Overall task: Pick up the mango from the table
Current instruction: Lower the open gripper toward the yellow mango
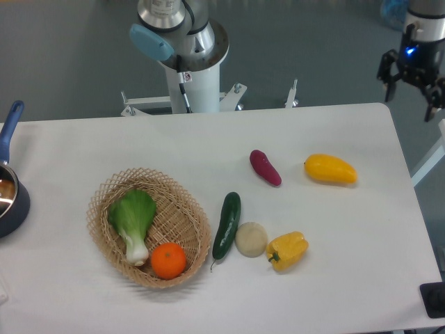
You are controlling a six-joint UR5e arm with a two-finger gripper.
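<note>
A UR5e arm's gripper [413, 82] hangs beyond the far right corner of the white tabletop [208, 149], its two dark fingers spread apart and holding nothing, while the mango [331, 169] it is meant to collect lies untouched on the right side of the surface. The glossy yellow-orange fruit rests flat and alone, with bare tabletop all round it, its long axis running roughly left to right across the picture, with the right end dipping slightly toward the camera. From the gripper, the mango lies nearer the camera and inward toward the middle of the tabletop, so the coming reach looks to be a sweep in over the corner and a descent onto the fruit, most likely with the fingers set across its narrow width rather than along its length. The nearest neighbour is a purple sweet potato [265, 168], near the mango's left end but clearly apart from it. Further toward the camera a yellow bell pepper [287, 250], a pale round vegetable [251, 239] and a dark green cucumber [227, 224] lie in a loose row, and a wicker basket [104, 202] on the left holds a leafy green [133, 219] and an orange [169, 260]. The bell pepper, similar in colour, sits well clear of the target. The pickup has not yet begun.
</note>
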